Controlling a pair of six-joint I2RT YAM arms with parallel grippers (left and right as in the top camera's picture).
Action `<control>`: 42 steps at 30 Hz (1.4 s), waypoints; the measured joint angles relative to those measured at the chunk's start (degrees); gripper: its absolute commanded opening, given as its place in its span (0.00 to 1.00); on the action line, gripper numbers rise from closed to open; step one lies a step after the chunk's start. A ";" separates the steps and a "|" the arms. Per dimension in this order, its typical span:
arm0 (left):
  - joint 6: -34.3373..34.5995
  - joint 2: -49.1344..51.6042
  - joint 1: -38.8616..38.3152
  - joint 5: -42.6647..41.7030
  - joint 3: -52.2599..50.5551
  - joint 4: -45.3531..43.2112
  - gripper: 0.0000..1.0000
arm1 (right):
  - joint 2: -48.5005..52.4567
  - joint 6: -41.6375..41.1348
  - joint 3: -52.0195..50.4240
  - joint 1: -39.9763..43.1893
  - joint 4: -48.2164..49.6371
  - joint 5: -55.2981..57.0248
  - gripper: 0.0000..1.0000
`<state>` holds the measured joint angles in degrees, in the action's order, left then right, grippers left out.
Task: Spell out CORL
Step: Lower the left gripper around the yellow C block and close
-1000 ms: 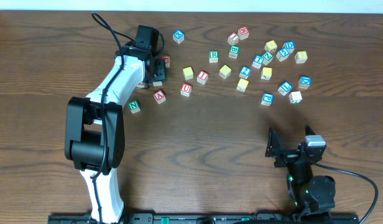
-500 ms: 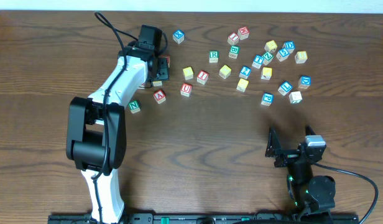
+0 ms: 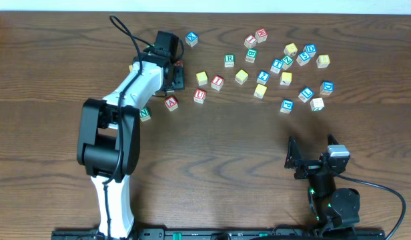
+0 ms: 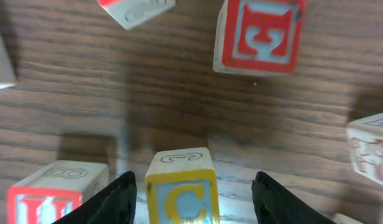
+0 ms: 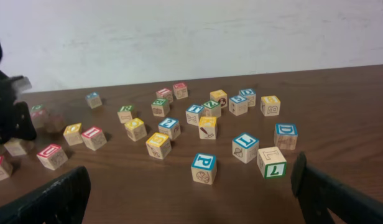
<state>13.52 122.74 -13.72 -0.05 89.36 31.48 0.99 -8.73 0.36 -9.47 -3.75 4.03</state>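
Looking from overhead, no row is begun, so I judge all four letters are left to place. Cubes lie scattered on the worktop (image 3: 212, 153), the green R cube (image 3: 229, 61) among them, and the left hand (image 3: 171, 75) hangs over the left cluster.

Left wrist: its jaws stand apart around the yellow C cube (image 4: 181, 186), with gaps either side. The C faces the camera, upright; a cube has no long axis.

Right wrist: the right hand (image 5: 191, 193) is spread wide and empty.

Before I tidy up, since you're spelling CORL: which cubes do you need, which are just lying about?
Needed: yellow C cube, green R cube, blue L cube; fourth letter not made out.
Lying about: red E cube, red U cube, green N cube.
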 measured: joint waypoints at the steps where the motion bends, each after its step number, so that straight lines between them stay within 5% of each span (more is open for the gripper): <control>1: 0.00 0.33 0.00 0.00 0.00 -0.02 0.59 | 0.00 0.00 0.00 0.00 0.00 0.00 0.99; 9: -0.02 0.50 0.00 0.00 0.00 -0.57 0.58 | 0.00 0.00 0.00 0.00 0.00 0.00 0.99; 15: -0.11 0.50 0.00 0.02 0.00 -0.92 0.39 | 0.00 0.00 0.00 0.00 0.00 0.00 0.99; 42: -1.99 0.50 0.00 0.00 0.00 0.94 0.37 | 0.00 0.00 0.00 0.00 0.00 0.00 0.99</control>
<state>11.53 123.24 -13.72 -0.05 89.36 32.42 0.99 -8.73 0.36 -9.47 -3.75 4.03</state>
